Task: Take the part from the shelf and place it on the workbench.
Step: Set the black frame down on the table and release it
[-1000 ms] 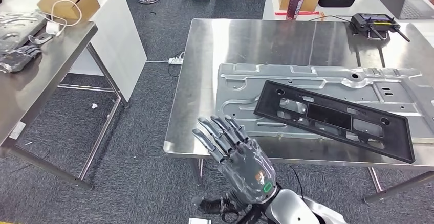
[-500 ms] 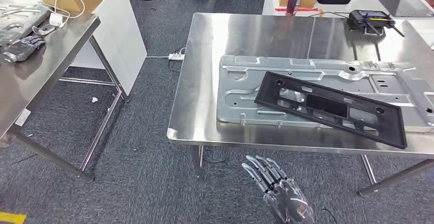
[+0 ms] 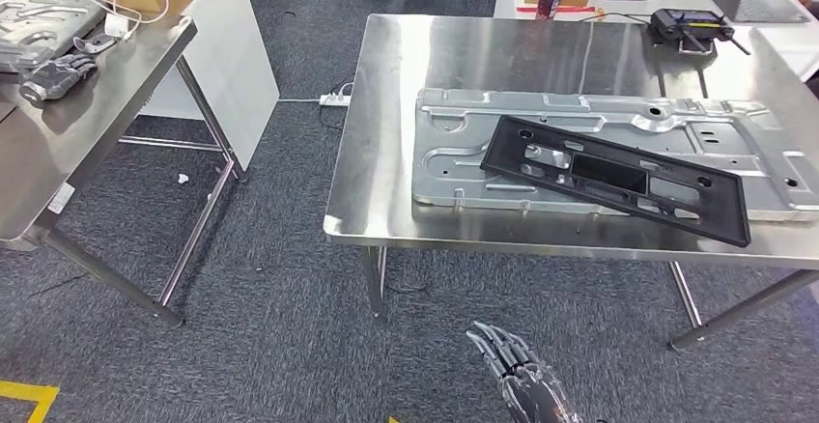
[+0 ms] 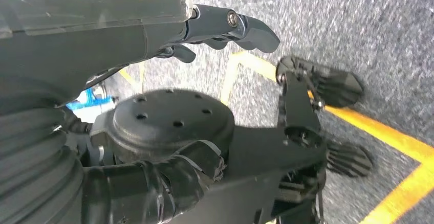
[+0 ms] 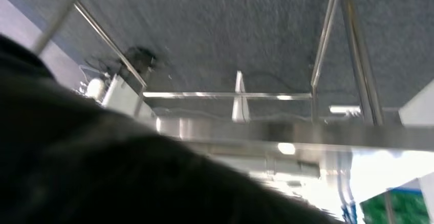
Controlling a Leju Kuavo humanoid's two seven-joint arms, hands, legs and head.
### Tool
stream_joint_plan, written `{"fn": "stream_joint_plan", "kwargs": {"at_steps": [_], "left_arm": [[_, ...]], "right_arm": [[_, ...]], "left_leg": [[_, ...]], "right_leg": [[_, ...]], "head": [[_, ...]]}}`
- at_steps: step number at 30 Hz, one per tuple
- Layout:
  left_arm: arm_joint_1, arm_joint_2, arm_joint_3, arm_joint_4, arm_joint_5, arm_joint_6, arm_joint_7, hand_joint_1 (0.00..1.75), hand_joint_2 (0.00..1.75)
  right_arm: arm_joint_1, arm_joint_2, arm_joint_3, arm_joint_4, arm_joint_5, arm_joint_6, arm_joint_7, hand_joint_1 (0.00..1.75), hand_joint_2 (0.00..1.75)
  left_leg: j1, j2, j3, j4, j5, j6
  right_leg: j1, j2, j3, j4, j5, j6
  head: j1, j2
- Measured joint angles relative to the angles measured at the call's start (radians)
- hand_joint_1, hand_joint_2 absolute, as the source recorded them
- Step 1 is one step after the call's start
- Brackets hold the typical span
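Below the workbench [image 3: 386,104] edge, the right hand [image 3: 522,380] hangs low, fingers apart, holding nothing.

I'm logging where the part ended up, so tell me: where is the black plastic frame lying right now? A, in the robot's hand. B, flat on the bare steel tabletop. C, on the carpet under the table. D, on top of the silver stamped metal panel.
D: the black plastic frame lies slantwise across the silver stamped metal panel on the steel workbench.
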Motion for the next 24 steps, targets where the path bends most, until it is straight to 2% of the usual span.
{"fn": "stream_joint_plan", "kwargs": {"at_steps": [1, 2, 3, 4, 6, 7, 8, 9, 10, 12, 13, 14, 16, 17, 18, 19, 21, 22, 23, 24], "left_arm": [[0.0, 0.0, 0.0, 0.0, -0.001, 0.0, 0.001, 0.0, 1.75], [-0.001, -0.001, 0.0, 0.0, -0.002, 0.0, 0.001, 0.0, 1.75], [-0.001, -0.001, 0.001, 0.0, -0.002, 0.0, 0.002, 0.0, 1.75], [-0.001, -0.001, 0.001, 0.0, -0.002, -0.001, 0.002, 0.0, 1.75], [0.0, -0.001, 0.001, 0.0, -0.002, -0.001, 0.002, 0.0, 1.75], [0.0, -0.001, 0.001, 0.0, -0.002, -0.002, 0.002, 0.0, 1.75], [0.0, -0.001, 0.001, 0.0, -0.002, -0.002, 0.002, 0.0, 1.75], [0.0, -0.001, 0.001, 0.0, -0.002, -0.002, 0.002, 0.0, 1.75], [0.0, -0.001, 0.001, 0.0, -0.002, -0.002, 0.002, 0.0, 1.75], [-0.001, -0.003, 0.001, 0.0, -0.002, -0.002, 0.002, 0.0, 1.75], [-0.001, -0.004, 0.001, 0.0, -0.002, -0.002, 0.002, 0.0, 1.75], [-0.001, -0.005, 0.001, 0.0, -0.002, -0.003, 0.002, 0.0, 1.75], [-0.002, -0.005, 0.001, 0.0, -0.002, -0.003, 0.002, 0.0, 1.75], [-0.002, -0.005, 0.001, 0.0, -0.002, -0.003, 0.002, 0.0, 1.75], [-0.001, -0.004, 0.001, 0.0, -0.002, -0.003, 0.002, 0.0, 1.75], [0.0, -0.004, 0.001, 0.0, -0.002, -0.002, 0.002, 0.0, 1.75], [0.0, -0.003, 0.001, 0.0, -0.002, -0.002, 0.003, 0.0, 1.75], [0.001, -0.003, 0.001, 0.0, -0.002, -0.002, 0.003, 0.0, 1.75], [0.001, -0.003, 0.001, 0.0, -0.003, -0.002, 0.003, 0.0, 1.75], [0.0, -0.002, 0.001, 0.0, -0.003, -0.002, 0.003, 0.0, 1.75]], "right_arm": [[0.0, 0.002, 0.003, 0.012, -0.007, -0.004, 0.001, 0.0, 0.0], [0.001, 0.003, 0.006, 0.023, -0.012, -0.007, 0.002, 0.0, 0.0], [0.001, 0.004, 0.008, 0.032, -0.015, -0.009, 0.002, 0.0, 0.0], [0.001, 0.005, 0.009, 0.04, -0.017, -0.01, 0.002, 0.0, 0.0], [0.0, 0.007, 0.011, 0.053, -0.018, -0.011, 0.002, 0.0, 0.0], [0.0, 0.008, 0.012, 0.059, -0.018, -0.011, 0.002, 0.0, 0.0], [0.0, 0.008, 0.013, 0.064, -0.018, -0.011, 0.003, 0.0, 0.0], [0.0, 0.009, 0.013, 0.069, -0.018, -0.011, 0.003, 0.0, 0.0], [0.0, 0.01, 0.013, 0.072, -0.018, -0.012, 0.003, 0.0, 0.0], [-0.001, 0.01, 0.014, 0.078, -0.018, -0.012, 0.003, 0.0, 0.0], [-0.002, 0.01, 0.014, 0.08, -0.018, -0.012, 0.003, 0.0, 0.0], [-0.003, 0.01, 0.015, 0.082, -0.018, -0.013, 0.003, 0.0, 0.0], [-0.002, 0.011, 0.018, 0.086, -0.018, -0.014, 0.003, 0.0, 0.0], [-0.002, 0.011, 0.019, 0.088, -0.018, -0.014, 0.003, 0.0, 0.0], [-0.003, 0.012, 0.02, 0.089, -0.018, -0.015, 0.003, 0.0, 0.0], [-0.004, 0.014, 0.021, 0.09, -0.018, -0.015, 0.003, 0.0, 0.0], [-0.005, 0.016, 0.021, 0.092, -0.019, -0.016, 0.003, 0.0, 0.0], [-0.005, 0.018, 0.022, 0.094, -0.022, -0.016, 0.003, 0.0, 0.0], [-0.005, 0.018, 0.023, 0.096, -0.027, -0.016, 0.003, 0.0, 0.0], [-0.005, 0.019, 0.024, 0.098, -0.035, -0.017, 0.003, 0.0, 0.0]], "left_leg": [[0.001, 0.006, -0.005, -0.006, 0.007, 0.008], [0.001, 0.013, -0.013, -0.01, 0.017, 0.019], [0.002, 0.02, -0.022, -0.015, 0.029, 0.029], [0.002, 0.027, -0.034, -0.018, 0.04, 0.037], [-0.005, 0.038, -0.06, -0.016, 0.059, 0.045], [-0.009, 0.044, -0.073, -0.013, 0.068, 0.046], [-0.013, 0.05, -0.086, -0.01, 0.075, 0.047], [-0.017, 0.056, -0.099, -0.006, 0.082, 0.047], [-0.021, 0.061, -0.11, -0.002, 0.088, 0.048], [-0.026, 0.071, -0.123, 0.005, 0.098, 0.045], [-0.027, 0.076, -0.124, 0.006, 0.103, 0.042], [-0.026, 0.081, -0.125, 0.007, 0.109, 0.037], [-0.024, 0.092, -0.128, 0.006, 0.12, 0.025], [-0.024, 0.086, -0.133, 0.011, 0.113, 0.018], [-0.022, 0.073, -0.142, 0.027, 0.09, 0.011], [-0.019, 0.056, -0.154, 0.063, 0.05, 0.003], [-0.009, 0.03, -0.183, 0.173, -0.045, -0.011], [-0.005, 0.027, -0.191, 0.229, -0.073, -0.016], [-0.001, 0.026, -0.187, 0.26, -0.076, -0.02], [0.001, 0.026, -0.169, 0.261, -0.06, -0.023]], "right_leg": [[-0.001, 0.002, -0.003, 0.0, 0.002, 0.007], [-0.002, 0.003, -0.009, 0.009, -0.011, 0.011], [-0.002, 0.002, -0.021, 0.034, -0.041, 0.014], [-0.002, -0.001, -0.038, 0.081, -0.089, 0.014], [0.001, -0.004, -0.073, 0.207, -0.178, 0.016], [0.003, -0.005, -0.079, 0.257, -0.197, 0.015], [0.005, -0.005, -0.073, 0.281, -0.195, 0.013], [0.009, -0.007, -0.045, 0.265, -0.176, 0.008], [0.014, -0.012, 0.002, 0.212, -0.151, 0.0], [0.027, -0.04, 0.114, 0.059, -0.131, -0.022], [0.034, -0.053, 0.148, 0.006, -0.132, -0.031], [0.04, -0.061, 0.165, -0.025, -0.135, -0.037], [0.04, -0.053, 0.157, -0.042, -0.118, -0.047], [0.037, -0.047, 0.15, -0.051, -0.107, -0.053], [0.032, -0.041, 0.141, -0.059, -0.094, -0.059], [0.026, -0.035, 0.13, -0.064, -0.079, -0.063], [0.024, -0.021, 0.102, -0.062, -0.057, -0.065], [0.024, -0.013, 0.087, -0.058, -0.047, -0.062], [0.023, -0.004, 0.072, -0.053, -0.038, -0.059], [0.021, 0.004, 0.056, -0.046, -0.031, -0.055]], "head": [[0.0, 0.0], [0.0, 0.0], [0.001, 0.0], [0.001, 0.0], [0.001, 0.0], [0.001, 0.0], [0.001, 0.0], [0.001, 0.0], [0.001, 0.0], [0.0, 0.0], [0.0, 0.0], [0.001, 0.0], [0.004, 0.0], [0.004, 0.0], [0.004, 0.0], [0.003, 0.0], [0.003, 0.0], [0.003, 0.0], [0.003, 0.0], [0.003, 0.0]]}}
